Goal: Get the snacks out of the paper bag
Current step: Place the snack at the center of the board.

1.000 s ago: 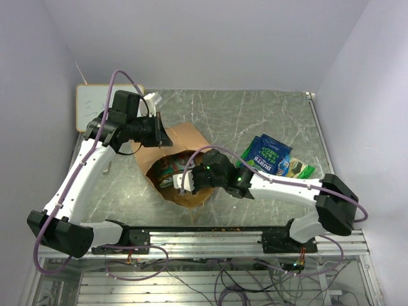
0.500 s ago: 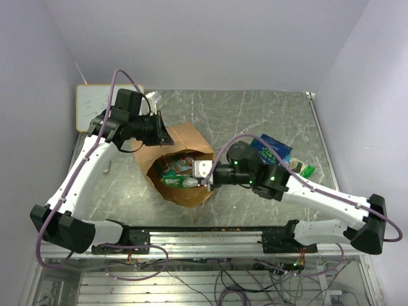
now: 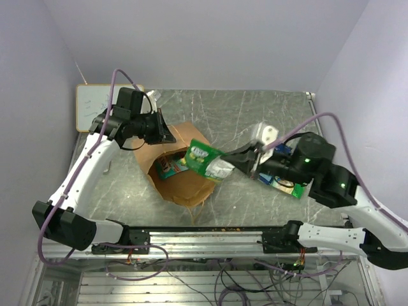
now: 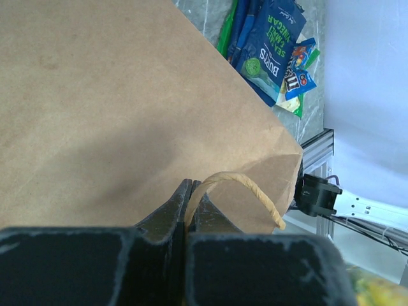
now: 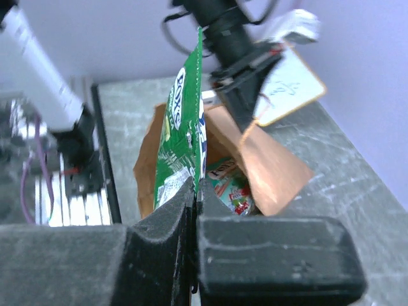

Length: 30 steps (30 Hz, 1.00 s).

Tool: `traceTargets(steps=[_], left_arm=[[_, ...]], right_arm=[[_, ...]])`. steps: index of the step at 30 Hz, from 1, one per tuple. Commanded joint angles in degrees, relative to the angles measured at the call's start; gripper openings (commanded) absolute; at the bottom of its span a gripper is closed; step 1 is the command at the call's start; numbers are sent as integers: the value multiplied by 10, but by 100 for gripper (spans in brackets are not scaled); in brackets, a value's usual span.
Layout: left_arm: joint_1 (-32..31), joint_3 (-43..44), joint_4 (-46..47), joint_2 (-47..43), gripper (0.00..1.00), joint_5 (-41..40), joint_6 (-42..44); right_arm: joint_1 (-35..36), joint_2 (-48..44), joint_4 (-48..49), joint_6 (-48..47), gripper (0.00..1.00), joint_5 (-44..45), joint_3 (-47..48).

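Note:
The brown paper bag (image 3: 189, 136) stands open at the table's middle left; it fills the left wrist view (image 4: 95, 95). My left gripper (image 3: 162, 132) is shut on its twisted paper handle (image 4: 245, 187) at the far rim. My right gripper (image 3: 238, 163) is shut on a green snack packet (image 3: 205, 160) and holds it in the air just right of the bag's mouth; it hangs edge-on in the right wrist view (image 5: 182, 127). A teal and red packet (image 5: 231, 186) lies inside the bag. Blue and green packets (image 4: 271, 44) lie on the table to the right, partly hidden under the right arm.
A small whiteboard (image 3: 92, 107) leans at the far left edge. The aluminium rail (image 3: 210, 237) runs along the near edge. Walls stand close on the left, the back and the right.
My right gripper has come out of the bag, rising to the right with the green packet shut in it. The left gripper has kept its hold on the handle.

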Motion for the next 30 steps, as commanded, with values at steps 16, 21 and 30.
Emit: traceTargets(steps=[16,21,30], left_arm=[[2,36,-13,-28,7,-48,-11],[1,38,-6,-12,7,-32,-1],[2,30,23,6,7,9,13]], right_arm=[[-55,-1,96,-175,0,453,-115],[-213,5,113,-238,0,286,-201],[-444,48,242,-336,0,89,-305]])
